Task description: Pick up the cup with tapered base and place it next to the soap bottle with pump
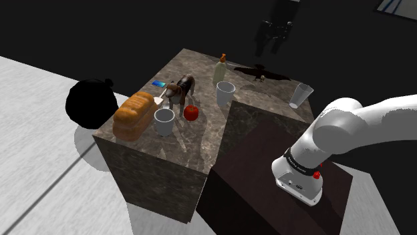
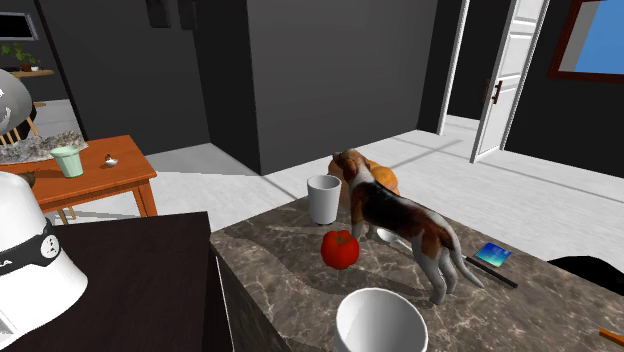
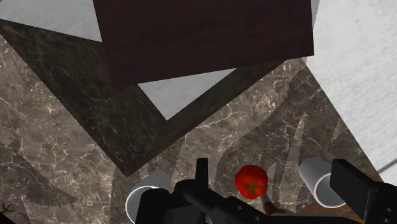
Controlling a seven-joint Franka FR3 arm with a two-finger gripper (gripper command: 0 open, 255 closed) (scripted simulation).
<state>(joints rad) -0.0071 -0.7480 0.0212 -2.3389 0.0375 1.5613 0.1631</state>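
Gripper [image 3: 273, 175] wide open, nothing held, looking down on counter [image 1: 207, 127]. Shoulder view: tapered cup [image 1: 301, 95] upright, alone, near the counter's far edge, roughly 3 o'clock from bottle [image 1: 220, 70], well apart. White cup [image 1: 226, 92] just beside bottle at 6 o'clock. Bare marble between the two cups. Dog [image 1: 180, 88], tomato [image 1: 191, 112], bread [image 1: 133, 113] crowd bottle's 7–8 o'clock side.

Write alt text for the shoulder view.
A dark marble counter holds a bread loaf, a toy dog, a red tomato, a white cup by the loaf and another white cup beside a pump soap bottle. A white robot arm rises from a dark stand at the lower right.
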